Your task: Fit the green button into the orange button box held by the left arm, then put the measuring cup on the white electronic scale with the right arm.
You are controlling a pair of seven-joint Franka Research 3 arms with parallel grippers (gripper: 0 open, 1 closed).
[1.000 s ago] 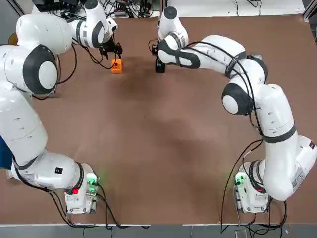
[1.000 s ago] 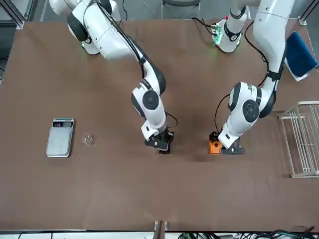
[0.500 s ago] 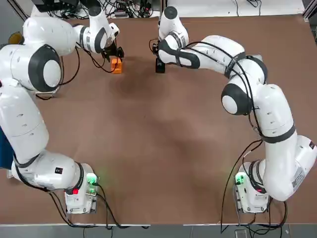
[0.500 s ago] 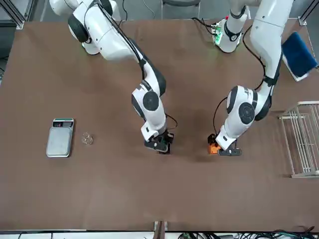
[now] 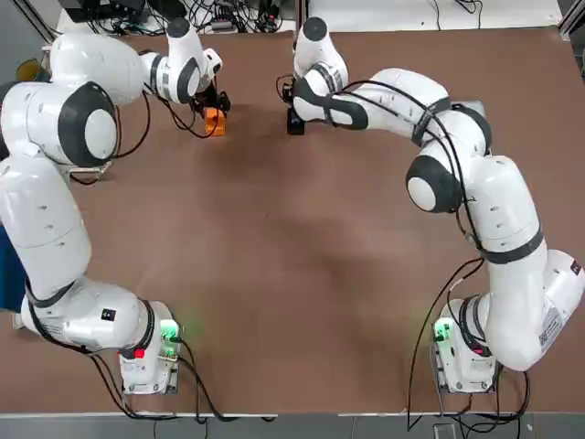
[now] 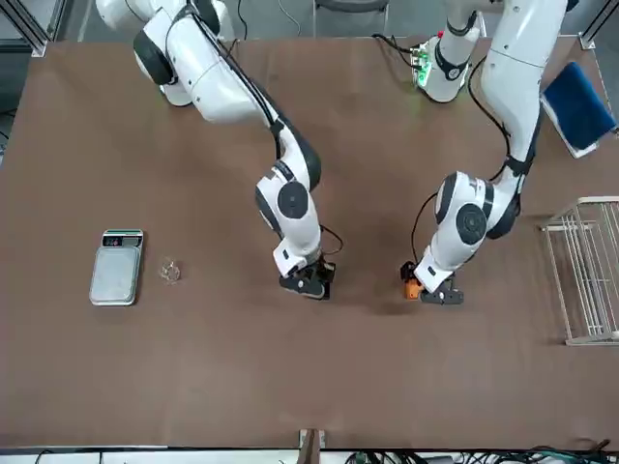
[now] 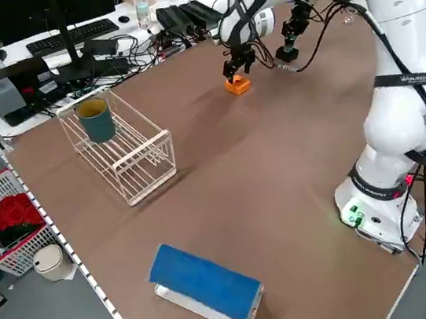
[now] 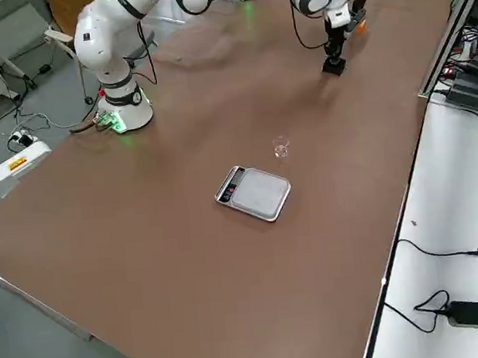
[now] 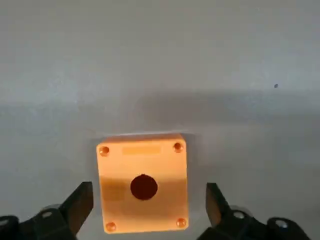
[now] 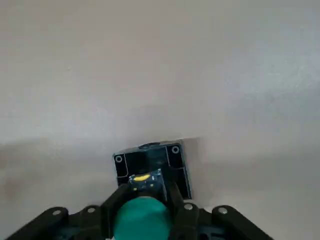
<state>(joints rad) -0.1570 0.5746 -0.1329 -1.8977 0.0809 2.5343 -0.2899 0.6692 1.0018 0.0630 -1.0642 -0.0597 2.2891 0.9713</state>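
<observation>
The left arm's wide-open jaws [image 9: 150, 210] stand on either side of the small orange cube-like button box with a round hole in its top [image 9: 122, 205], holding nothing, so taking hold of the box looks like the step in hand; next they should close squarely on it. The right arm's jaws [image 10: 142, 200] are closed on the green round-capped button [image 10: 142, 220], above the brown table [image 6: 290, 377].
</observation>
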